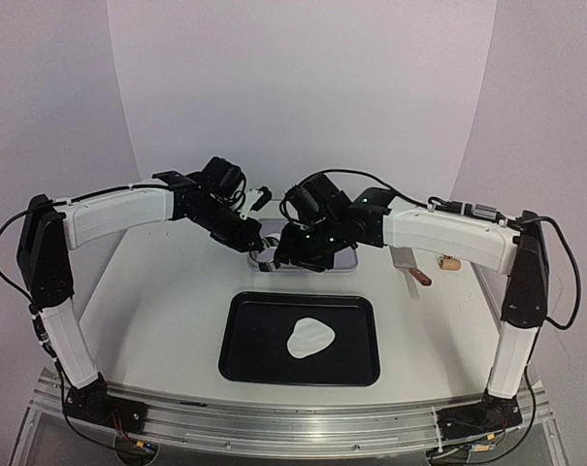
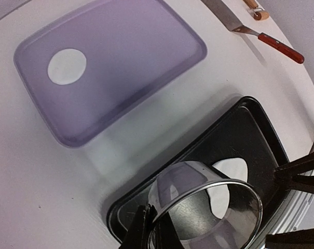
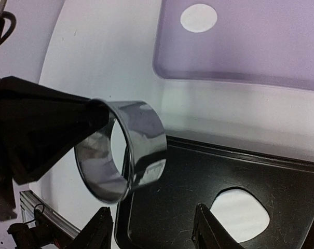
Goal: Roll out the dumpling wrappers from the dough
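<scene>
Your left hand (image 2: 152, 228) sits closest to the lens, clenched on the wall of the metal ring (image 2: 190, 181). It holds the ring tilted in the air, roughly over the gap between the two trays. Your right hand (image 3: 154, 226) is released and carries nothing. One dumpling wrapper (image 2: 67, 66) lies on the lilac tray (image 2: 146, 62) at the far side of the desk (image 2: 42, 187). The dough (image 1: 309, 337) lies near the middle of the black tray (image 2: 240, 135), on the near side. The step looks like another cut. Level the ring first and set it over the widest part of the dough, so the whole circle falls inside the outline. Then press straight down without sliding it sideways.
</scene>
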`<state>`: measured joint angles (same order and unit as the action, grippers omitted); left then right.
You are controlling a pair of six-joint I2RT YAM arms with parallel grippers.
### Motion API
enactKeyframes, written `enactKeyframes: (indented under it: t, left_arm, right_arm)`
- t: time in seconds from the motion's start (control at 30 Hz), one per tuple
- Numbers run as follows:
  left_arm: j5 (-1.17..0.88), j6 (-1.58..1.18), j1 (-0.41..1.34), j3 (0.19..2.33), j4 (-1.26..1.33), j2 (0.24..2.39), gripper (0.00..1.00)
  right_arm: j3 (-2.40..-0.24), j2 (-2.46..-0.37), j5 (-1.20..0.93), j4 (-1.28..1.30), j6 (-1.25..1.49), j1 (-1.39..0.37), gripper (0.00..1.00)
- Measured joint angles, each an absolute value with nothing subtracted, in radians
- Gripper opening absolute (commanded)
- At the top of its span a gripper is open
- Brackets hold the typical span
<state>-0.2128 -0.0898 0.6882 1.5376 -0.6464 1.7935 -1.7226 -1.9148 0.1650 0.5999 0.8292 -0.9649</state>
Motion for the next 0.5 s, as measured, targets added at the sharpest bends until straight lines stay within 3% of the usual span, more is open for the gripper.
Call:
enactKeyframes:
  t: [0.1, 0.5]
  left_arm:
    - [-0.191, -0.127, 0.735, 1.542, -0.657, 1.809, 0.00]
    - [-0.173, -0.167, 0.806, 1.597, -0.664, 1.865, 0.00]
  right_arm:
    - [-1.686, -1.899, 0.209, 0.601, 0.858, -0.965, 0.36]
    - [-1.596, -1.842, 0.314, 0.602, 0.915, -0.965, 0.28]
